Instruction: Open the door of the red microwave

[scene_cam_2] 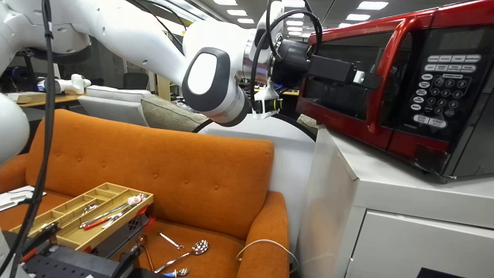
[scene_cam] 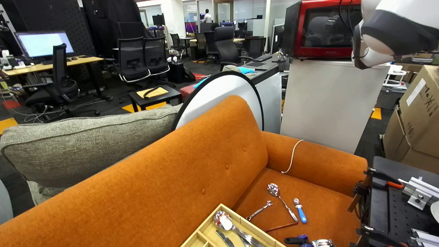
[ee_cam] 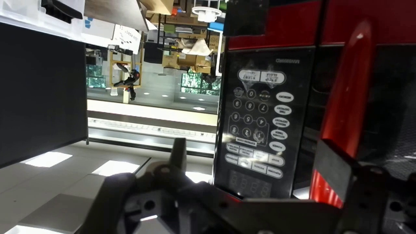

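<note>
Red, the handle lay by one finger of the spread claw, touching or not I couldn't tell. Lining up seemed the step; next the claw would need to catch it and pull. The door, dark with glossy red edges, looked closed, its microwave on the counter at right.

Glossy red-and-black on boxy microwave, plain orange on long fabric sofa, flecked grey on plump woven cushion.
</note>
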Robot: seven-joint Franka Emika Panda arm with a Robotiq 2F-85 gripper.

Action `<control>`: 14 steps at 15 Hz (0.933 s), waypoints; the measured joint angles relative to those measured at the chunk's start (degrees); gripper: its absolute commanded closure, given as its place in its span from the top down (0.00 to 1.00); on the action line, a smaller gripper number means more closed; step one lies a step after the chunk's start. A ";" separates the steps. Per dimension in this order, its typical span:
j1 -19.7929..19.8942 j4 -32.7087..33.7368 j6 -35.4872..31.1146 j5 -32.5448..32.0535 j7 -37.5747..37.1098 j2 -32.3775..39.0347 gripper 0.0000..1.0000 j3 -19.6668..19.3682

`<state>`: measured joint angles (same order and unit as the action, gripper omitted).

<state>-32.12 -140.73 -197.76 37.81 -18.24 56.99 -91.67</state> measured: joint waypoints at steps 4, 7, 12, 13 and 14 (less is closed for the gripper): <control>-0.04 0.72 -0.01 -4.37 1.36 -6.82 1.00 -0.06; -0.17 1.35 -0.02 -7.42 2.36 -12.08 1.00 -0.34; -0.27 1.79 -0.02 -11.89 4.10 -19.95 1.00 -0.65; -0.27 1.79 -0.02 -12.61 4.53 -21.26 1.00 -0.63; -0.26 1.79 0.00 -13.02 4.99 -22.35 1.00 -0.58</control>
<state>-32.38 -138.94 -197.76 24.79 -13.24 34.64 -92.25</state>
